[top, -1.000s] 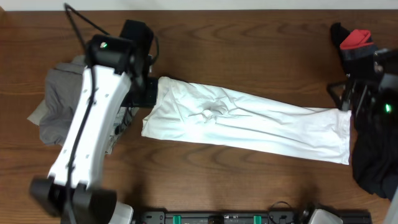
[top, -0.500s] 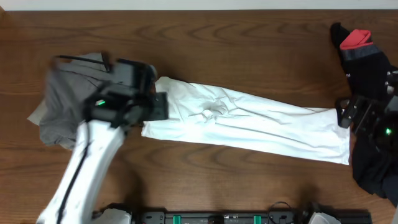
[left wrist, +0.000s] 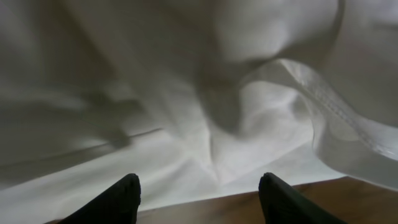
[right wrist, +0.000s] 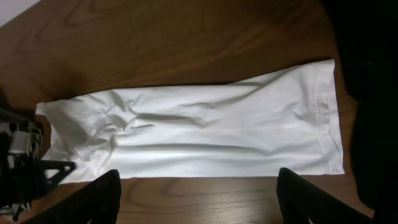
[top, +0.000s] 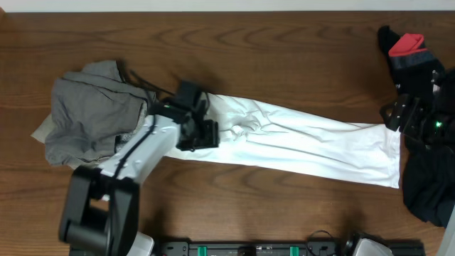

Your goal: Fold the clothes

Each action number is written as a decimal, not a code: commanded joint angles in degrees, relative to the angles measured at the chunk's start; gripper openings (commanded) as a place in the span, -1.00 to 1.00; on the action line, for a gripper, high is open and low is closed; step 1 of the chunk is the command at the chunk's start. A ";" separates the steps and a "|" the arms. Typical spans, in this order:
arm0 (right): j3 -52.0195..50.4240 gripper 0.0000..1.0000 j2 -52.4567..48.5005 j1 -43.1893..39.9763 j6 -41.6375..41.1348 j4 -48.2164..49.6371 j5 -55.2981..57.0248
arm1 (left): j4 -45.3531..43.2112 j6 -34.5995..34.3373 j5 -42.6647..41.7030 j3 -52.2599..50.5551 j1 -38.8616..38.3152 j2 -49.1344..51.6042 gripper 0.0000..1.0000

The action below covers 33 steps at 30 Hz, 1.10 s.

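Note:
The clothes' white shirt (top: 298, 146) lies folded into a long strip across the table, with a puckered crease near its left end. My left gripper (top: 205, 135) hovers low over that left end, open, with white cloth (left wrist: 186, 93) filling its view and nothing between its fingers (left wrist: 121, 199). My right gripper (top: 395, 117) stands open beside the strip's right hem, well above the wood. In its view the whole strip (right wrist: 199, 130) lies ahead, and the gripper (right wrist: 202, 199) holds nothing. A grey-khaki pile (top: 89, 107) sits at the left.
A black-and-red garment (top: 407, 48) lies at the back right, and a dark garment (top: 426, 185) lies at the right edge, also seen as black cloth (right wrist: 367, 74) in the right wrist view. The left arm's gripper (right wrist: 25, 163) shows beside the strip's far end there.
The left arm has swung down and to the right, from beside the grey pile to over the shirt's left end, and its jaws have opened wider. The right gripper shifted slightly.

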State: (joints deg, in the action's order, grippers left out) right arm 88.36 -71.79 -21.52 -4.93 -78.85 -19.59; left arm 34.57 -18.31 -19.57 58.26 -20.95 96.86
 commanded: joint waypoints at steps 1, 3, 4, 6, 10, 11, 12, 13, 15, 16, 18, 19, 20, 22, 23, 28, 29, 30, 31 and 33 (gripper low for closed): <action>-0.09 0.56 0.22 0.83 -0.63 -0.55 0.09 | -1.51 -0.50 -0.74 0.55 -1.99 1.75 0.17; -0.09 0.55 0.20 0.83 -0.61 -0.79 0.11 | -2.86 -0.74 -0.68 0.55 -2.56 2.38 0.09; -0.09 0.56 0.20 0.81 -0.61 -0.85 0.11 | -3.30 -0.74 -0.50 0.55 -2.67 2.49 0.04; -0.09 0.55 0.22 0.83 -0.61 -1.11 0.11 | -3.65 -0.87 -0.31 0.55 -2.64 2.51 0.00; -0.09 0.54 0.22 0.81 -0.61 -1.64 0.11 | -3.82 -0.87 1.18 0.55 -2.71 2.51 -0.15; -0.09 0.54 0.22 0.83 -0.61 -1.66 0.11 | -3.80 -0.87 2.23 0.48 -2.78 2.51 -0.15; -0.09 0.54 0.22 0.83 -0.61 -1.70 0.11 | -3.72 -0.90 2.95 0.35 -2.82 2.51 -0.15; -0.09 0.54 0.22 0.81 -0.61 -1.70 0.09 | -3.30 -0.90 3.13 0.28 -2.89 2.54 -0.14; -0.09 0.54 0.22 0.81 -0.61 -1.73 0.09 | -2.05 -0.90 3.13 0.28 -2.95 2.54 -0.14; -0.09 0.54 0.22 0.81 -0.61 -1.77 0.11 | -1.64 -0.90 3.13 0.28 -2.97 2.54 -0.14; -0.09 0.54 0.22 0.81 -0.59 -1.75 0.11 | -1.66 -0.94 3.15 0.22 -2.97 2.54 -0.14; -0.09 0.54 0.22 0.81 -0.61 -1.73 0.09 | -1.70 -1.14 3.19 0.20 -2.97 2.54 -0.13; -0.09 0.54 0.22 0.81 -0.61 -1.73 0.11 | -1.92 -1.16 3.43 0.13 -2.97 2.64 -0.13; -0.09 0.54 0.22 0.81 -0.59 -1.75 0.11 | -2.16 -1.33 4.28 0.02 -2.99 3.08 -0.13; -0.09 0.54 0.22 0.81 -0.59 -1.75 0.11 | -2.32 -1.33 4.28 -0.02 -2.97 3.37 -0.13; -0.09 0.54 0.22 0.81 -0.59 -1.75 0.11 | -2.80 -1.33 4.26 -0.02 -2.97 5.97 -0.14; -0.09 0.54 0.22 0.81 -0.59 -1.75 0.11 | -3.02 -1.31 4.26 -0.02 -2.97 6.51 -0.15; -0.09 0.54 0.22 0.81 -0.59 -1.75 0.11 | -3.30 -1.33 4.22 -0.02 -2.97 6.78 -0.15; -0.09 0.54 0.22 0.81 -0.59 -1.75 0.11 | -3.65 -1.31 4.22 -0.02 -2.97 6.88 -0.17; -0.09 0.54 0.22 0.81 -0.59 -1.75 0.11 | -4.55 -1.31 4.22 -0.02 -2.97 6.86 -0.29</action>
State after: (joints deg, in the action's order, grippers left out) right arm 88.38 -71.75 -21.52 -5.02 -80.38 -19.51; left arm 30.81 -19.73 -16.14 58.26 -23.79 103.07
